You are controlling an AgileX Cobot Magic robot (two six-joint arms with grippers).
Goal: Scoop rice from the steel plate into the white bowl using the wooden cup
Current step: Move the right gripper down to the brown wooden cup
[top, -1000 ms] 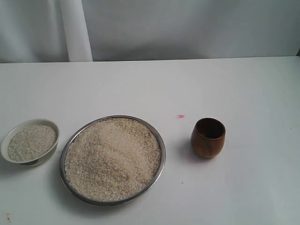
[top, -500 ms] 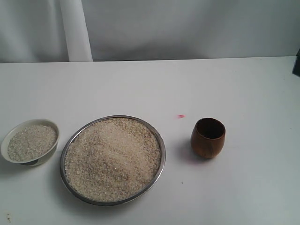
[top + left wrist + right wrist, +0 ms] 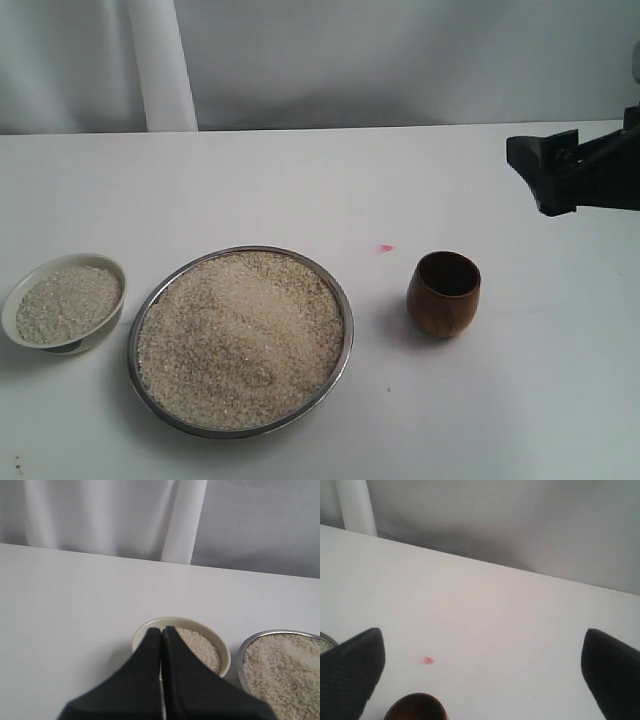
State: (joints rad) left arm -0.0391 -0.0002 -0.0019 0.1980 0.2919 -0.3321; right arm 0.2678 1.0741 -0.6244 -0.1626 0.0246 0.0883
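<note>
Approach-and-grasp step, by my read: nothing is being scooped yet. The right fingers (image 3: pixel 350 675) are standing wide apart, holding nothing, and are hovering at the right edge of the exterior view, above and to the right of the wooden cup (image 3: pixel 444 293) and well apart from it. The wooden cup is sitting upright on the bench (image 3: pixel 300 180), right of centre in the lower half of the frame, apart from the steel plate (image 3: pixel 347 330) to its left; its inside is looking dark and empty. Rice (image 3: pixel 240 340) is filling the steel plate at lower centre. The white bowl (image 3: pixel 65 258) is sitting at lower left, just beside the plate, with some rice in it already. The left fingers (image 3: pixel 145 670) are pressing together with nothing between them, hanging near the white bowl in the left wrist view. Next move is likely calling for the right fingers to drop around the cup's barrel and close without tipping it, since it has no handle. The bench is plain white and matte, with a small pink spot (image 3: pixel 385 248) between plate and cup. A white curtain (image 3: pixel 400 60) is hanging behind the bench as backdrop.
</note>
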